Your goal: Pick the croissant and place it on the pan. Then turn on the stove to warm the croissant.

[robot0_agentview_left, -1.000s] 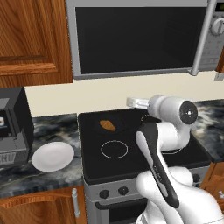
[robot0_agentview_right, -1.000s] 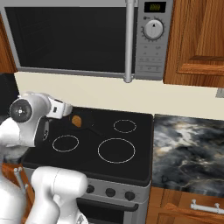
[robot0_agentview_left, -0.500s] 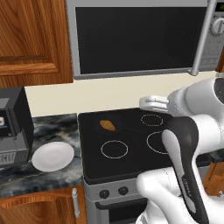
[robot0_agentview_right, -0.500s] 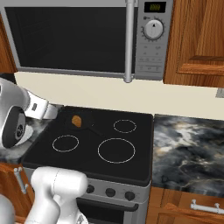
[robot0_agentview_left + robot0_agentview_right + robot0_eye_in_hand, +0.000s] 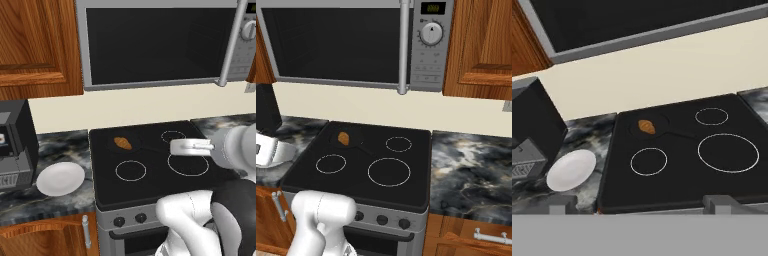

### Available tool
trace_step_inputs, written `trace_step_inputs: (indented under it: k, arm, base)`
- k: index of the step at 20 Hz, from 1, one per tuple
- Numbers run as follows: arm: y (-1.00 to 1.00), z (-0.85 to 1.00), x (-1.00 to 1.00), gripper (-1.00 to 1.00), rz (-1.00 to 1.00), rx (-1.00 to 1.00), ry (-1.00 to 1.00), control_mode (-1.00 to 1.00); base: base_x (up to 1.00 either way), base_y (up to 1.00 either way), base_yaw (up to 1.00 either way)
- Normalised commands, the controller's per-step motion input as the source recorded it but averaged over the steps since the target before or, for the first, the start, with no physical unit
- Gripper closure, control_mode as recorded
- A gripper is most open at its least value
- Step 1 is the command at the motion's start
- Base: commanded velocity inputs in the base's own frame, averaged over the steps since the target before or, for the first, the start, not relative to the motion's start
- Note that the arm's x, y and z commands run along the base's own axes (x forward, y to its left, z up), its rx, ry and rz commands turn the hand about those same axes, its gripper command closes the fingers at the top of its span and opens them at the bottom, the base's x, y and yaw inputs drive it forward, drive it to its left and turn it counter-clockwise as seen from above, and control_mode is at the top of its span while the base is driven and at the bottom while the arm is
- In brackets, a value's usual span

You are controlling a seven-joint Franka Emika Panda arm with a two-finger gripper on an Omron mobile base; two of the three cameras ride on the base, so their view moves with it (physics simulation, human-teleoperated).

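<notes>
Croissant [image 5: 122,143] sits in the pan [image 5: 135,145], upper left of the stove [image 5: 150,175]. Gripper [image 5: 639,204] hangs at frame bottom of the hand view, fingers apart, empty. Knobs [image 5: 130,219] untouched at lower centre. Risk: turning the wrong knob heats an empty ring; the arm's sweep could clip the pan handle.

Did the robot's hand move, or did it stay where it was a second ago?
Yes. In the left base view the gripper has swung rightward, away from the croissant, toward the stove's right burner rings.
</notes>
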Motion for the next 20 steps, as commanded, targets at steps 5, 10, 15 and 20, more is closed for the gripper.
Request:
trace_step_inputs:
  k: [5, 10, 15, 20]
  arm:
    - [0.35, -0.60, -0.48, -1.00, 0.03, 0.00, -0.39, -1.00]
    - [0.45, -0.68, -0.05, -1.00, 0.05, 0.00, -0.38, -1.00]
    - [0.48, -0.84, 0.08, -1.00, 0.05, 0.00, -0.35, -1.00]
    - [0.42, -1.00, 0.33, -1.00, 0.07, 0.00, -0.30, -1.00]
  base:
    - [0.00, 0.00, 0.00]
    - [0.00, 0.00, 0.00]
    - [0.00, 0.00, 0.00]
    - [0.00, 0.00, 0.00]
